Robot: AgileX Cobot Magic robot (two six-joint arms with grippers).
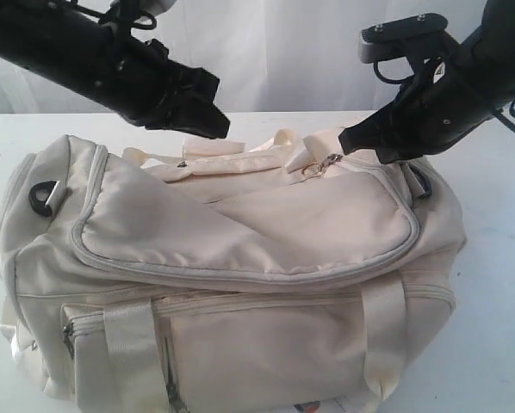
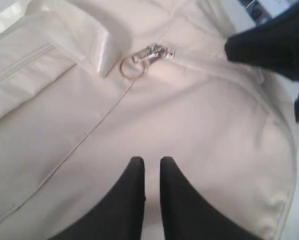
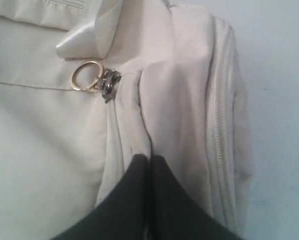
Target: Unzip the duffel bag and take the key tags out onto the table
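Right gripper (image 3: 149,159) pinches duffel bag (image 1: 240,224) fabric near the zipper pull (image 3: 109,82); left gripper (image 2: 152,161) jaws stand narrowly parted, empty.

We see the cream bag (image 1: 240,258) lying zipped shut on the white table (image 1: 499,275), its gold-ringed zip pull (image 3: 97,80) just ahead of the right gripper (image 3: 149,159), whose tips pinch a fold of its fabric beside the zip.
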